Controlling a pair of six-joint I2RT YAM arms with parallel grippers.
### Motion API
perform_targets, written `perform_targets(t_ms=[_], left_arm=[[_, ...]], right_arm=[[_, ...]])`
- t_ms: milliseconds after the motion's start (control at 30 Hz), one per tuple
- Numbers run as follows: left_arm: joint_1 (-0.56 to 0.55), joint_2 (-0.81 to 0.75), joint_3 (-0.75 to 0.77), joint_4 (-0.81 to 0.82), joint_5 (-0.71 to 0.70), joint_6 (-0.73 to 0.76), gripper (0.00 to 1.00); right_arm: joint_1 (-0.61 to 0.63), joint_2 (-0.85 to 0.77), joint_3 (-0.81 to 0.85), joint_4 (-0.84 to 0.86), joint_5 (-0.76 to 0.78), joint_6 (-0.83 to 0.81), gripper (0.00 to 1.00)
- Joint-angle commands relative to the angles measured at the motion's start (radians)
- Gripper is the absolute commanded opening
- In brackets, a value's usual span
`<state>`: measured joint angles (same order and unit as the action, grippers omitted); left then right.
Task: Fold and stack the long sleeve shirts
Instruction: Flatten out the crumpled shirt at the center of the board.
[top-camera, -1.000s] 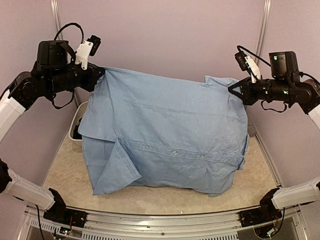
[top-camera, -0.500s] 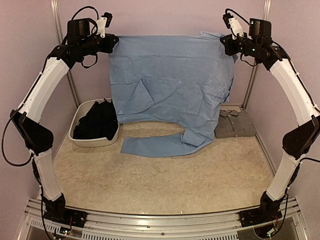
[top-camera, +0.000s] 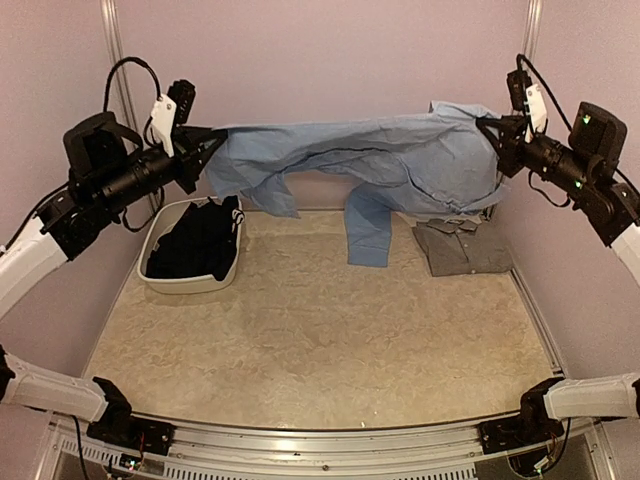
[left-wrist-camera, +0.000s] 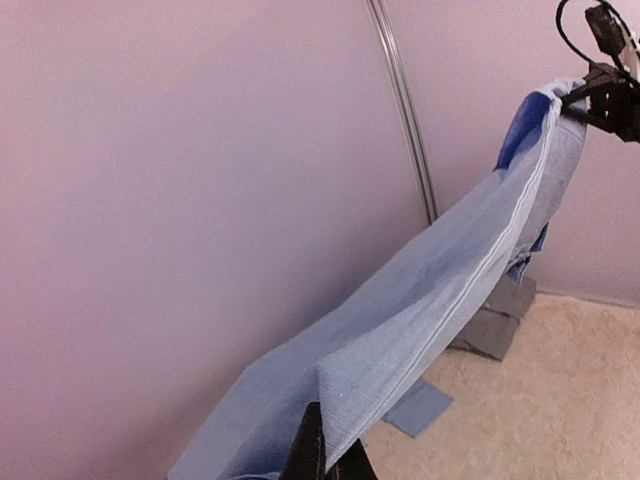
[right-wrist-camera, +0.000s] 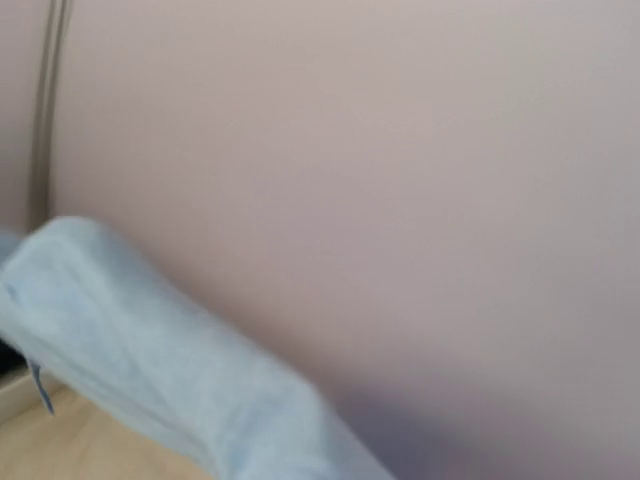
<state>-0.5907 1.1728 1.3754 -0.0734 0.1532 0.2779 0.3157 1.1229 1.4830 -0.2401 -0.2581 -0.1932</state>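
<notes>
The pale, stone-patterned counter fills the floor of the scene. High over its far part, close to the pink back wall, the light blue long sleeve shirt is stretched out in the air between the two arms. It sags a little in the middle. A short bit of sleeve hangs down near the left end. A longer sleeve hangs from the middle, and I cannot tell if its end touches the counter.

The white plastic tub sits at the far left of the counter. A black shirt lies bunched up inside it, and one bit sticks up above the rim.

A grey shirt lies folded flat at the far right, under the right end of the blue one.

The left end effector is pressed together, pinching the left edge of the blue shirt. The right end effector is pinching the right end, near the collar. The right wrist view is blurry and shows mostly pale blue cloth and wall.
</notes>
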Motion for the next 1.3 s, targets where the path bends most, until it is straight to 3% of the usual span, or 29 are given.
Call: perform_targets(t_ms=[0,67,167,400,600,800,933,1033,1267], left_arm=[[-0.068,0.022,-0.312,-0.005,-0.081,-0.027,0.00],[-0.111,0.040,-0.391,-0.055,-0.115,-0.070,0.00],[-0.216,0.052,-0.436,-0.101,-0.262,-0.084,0.00],[-0.261,0.055,-0.456,-0.306,-0.268,-0.133,0.00],[-0.290,0.099,-0.519,-0.372,-0.300,-0.151,0.00],[-0.307,0.129,-0.488,-0.402,-0.256,-0.150,0.01],[-0.330,0.147,-0.471,-0.435,-0.209,-0.157,0.02],[-0.335,0.160,-0.460,-0.447,-0.138,-0.163,0.03],[-0.385,0.187,-0.440,-0.501,-0.008,-0.219,0.15]], right_arm=[[-0.007,-0.163,-0.364,0.039,-0.068,0.105,0.00],[-0.007,-0.244,-0.503,0.022,-0.106,0.151,0.00],[-0.006,-0.302,-0.554,-0.089,-0.114,0.177,0.00],[-0.006,-0.370,-0.612,-0.233,-0.130,0.242,0.00],[0.032,-0.391,-0.730,-0.170,-0.167,0.330,0.00],[0.042,-0.387,-0.786,-0.219,-0.141,0.468,0.00],[0.049,-0.374,-0.750,-0.364,-0.027,0.604,0.03],[0.049,-0.351,-0.747,-0.416,-0.040,0.687,0.02],[0.052,-0.471,-0.817,-0.533,-0.009,0.844,0.06]])
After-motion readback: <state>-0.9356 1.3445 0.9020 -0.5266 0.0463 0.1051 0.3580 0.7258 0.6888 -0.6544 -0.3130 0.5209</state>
